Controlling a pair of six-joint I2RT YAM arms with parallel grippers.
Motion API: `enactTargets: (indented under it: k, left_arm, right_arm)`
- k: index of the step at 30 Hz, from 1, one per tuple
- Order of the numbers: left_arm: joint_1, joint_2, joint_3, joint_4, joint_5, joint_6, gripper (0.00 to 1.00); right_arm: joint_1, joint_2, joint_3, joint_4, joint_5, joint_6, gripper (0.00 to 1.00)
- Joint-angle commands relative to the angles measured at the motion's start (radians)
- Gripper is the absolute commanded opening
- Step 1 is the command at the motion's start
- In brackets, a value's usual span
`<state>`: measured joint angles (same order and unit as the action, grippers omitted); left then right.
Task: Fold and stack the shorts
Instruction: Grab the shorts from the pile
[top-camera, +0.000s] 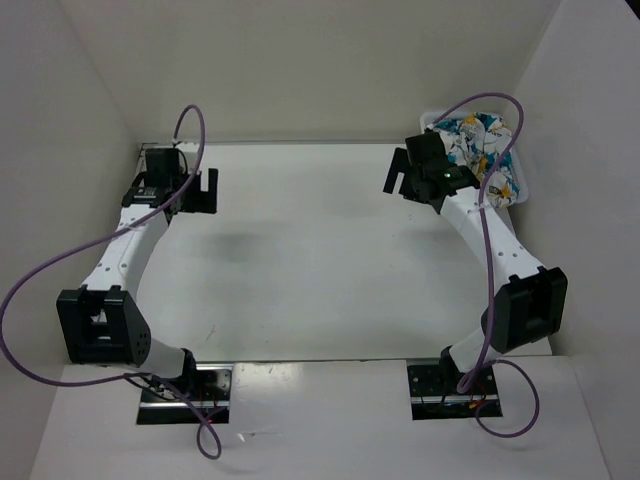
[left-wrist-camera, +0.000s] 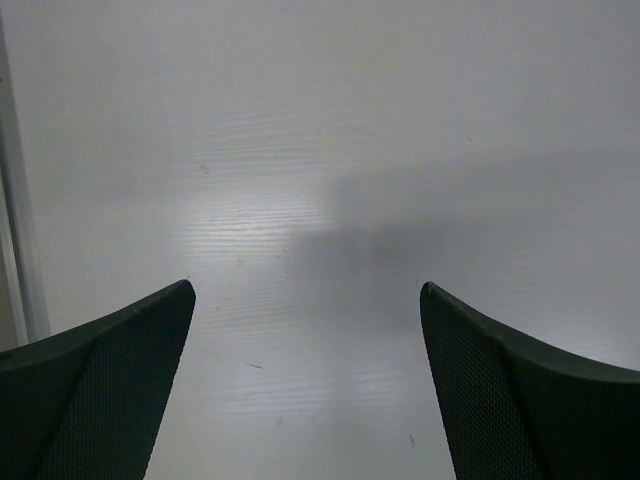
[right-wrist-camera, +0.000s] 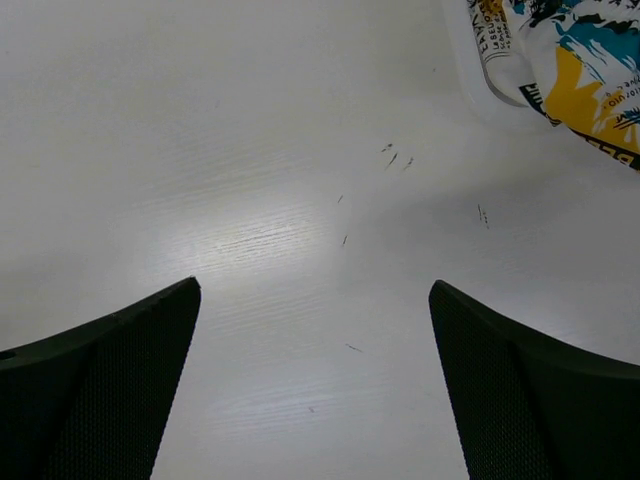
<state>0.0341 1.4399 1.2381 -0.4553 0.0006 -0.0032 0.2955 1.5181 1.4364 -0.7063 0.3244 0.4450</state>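
The shorts (top-camera: 478, 140), white with a teal, yellow and black print, lie bunched in a white basket (top-camera: 516, 188) at the far right of the table. A corner of them hangs into the right wrist view (right-wrist-camera: 570, 70) at the top right. My right gripper (top-camera: 397, 177) is open and empty, just left of the basket, above bare table (right-wrist-camera: 312, 300). My left gripper (top-camera: 200, 190) is open and empty at the far left, over bare table (left-wrist-camera: 305, 300).
White walls enclose the table on the left, back and right. The table edge (left-wrist-camera: 15, 230) runs close on the left of the left gripper. The white tabletop (top-camera: 300, 250) spans between the two arms.
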Motion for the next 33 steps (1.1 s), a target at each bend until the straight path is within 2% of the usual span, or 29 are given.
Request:
enactTargets:
  k: [1,3,6,8,10,13,15,17,18,19,20,21,24,28,33]
  left_arm:
    - [-0.066,-0.030,0.087,-0.049,-0.042,0.003,1.00]
    - [-0.112,-0.050,0.096,-0.049,-0.056,0.003,1.00]
    - [-0.174,-0.041,0.127,-0.071,-0.160,0.003,1.00]
    - [-0.241,-0.027,0.149,-0.095,-0.261,0.003,1.00]
    - [-0.308,-0.012,0.184,-0.109,-0.371,0.003,1.00]
    - [-0.376,-0.003,0.224,-0.094,-0.467,0.003,1.00]
    - [-0.390,0.008,0.254,-0.094,-0.467,0.003,1.00]
    - [-0.413,0.020,0.277,-0.085,-0.467,0.003,1.00]
    - [-0.422,0.033,0.293,-0.085,-0.456,0.003,1.00]
    - [-0.422,0.033,0.293,-0.076,-0.444,0.003,1.00]
    - [-0.434,0.033,0.293,-0.075,-0.418,0.003,1.00]
    - [-0.435,0.033,0.293,-0.075,-0.397,0.003,1.00]
    - [-0.435,0.033,0.279,-0.066,-0.349,0.003,1.00]
    - [-0.435,0.054,0.311,-0.147,-0.311,0.003,1.00]
    - [-0.435,0.042,0.301,-0.157,-0.310,0.003,1.00]
  right_arm:
    - [0.028,-0.028,-0.021,0.070,0.055,-0.003,1.00]
    - [0.028,-0.018,-0.002,0.050,0.134,-0.020,1.00]
    - [0.054,0.014,0.039,-0.001,0.301,-0.023,1.00]
    - [0.076,0.014,0.039,-0.010,0.439,0.009,1.00]
    - [0.087,-0.018,0.039,0.010,0.459,0.023,1.00]
    - [0.087,-0.108,-0.026,0.152,0.273,-0.043,1.00]
    - [0.087,-0.145,-0.056,0.215,0.225,-0.043,0.99]
    - [0.056,-0.156,-0.065,0.235,0.205,0.021,0.86]
    - [-0.013,-0.142,-0.041,0.216,0.182,0.115,0.86]
    - [-0.068,-0.118,0.023,0.181,0.124,0.145,0.94]
    - [-0.120,-0.057,0.050,0.142,0.043,0.146,1.00]
    - [-0.163,-0.023,0.079,0.128,-0.037,0.156,1.00]
    - [-0.243,0.086,0.191,0.128,-0.008,0.146,1.00]
    - [-0.390,0.252,0.329,0.128,-0.154,0.155,1.00]
    - [-0.436,0.566,0.627,0.039,-0.191,0.164,0.99]
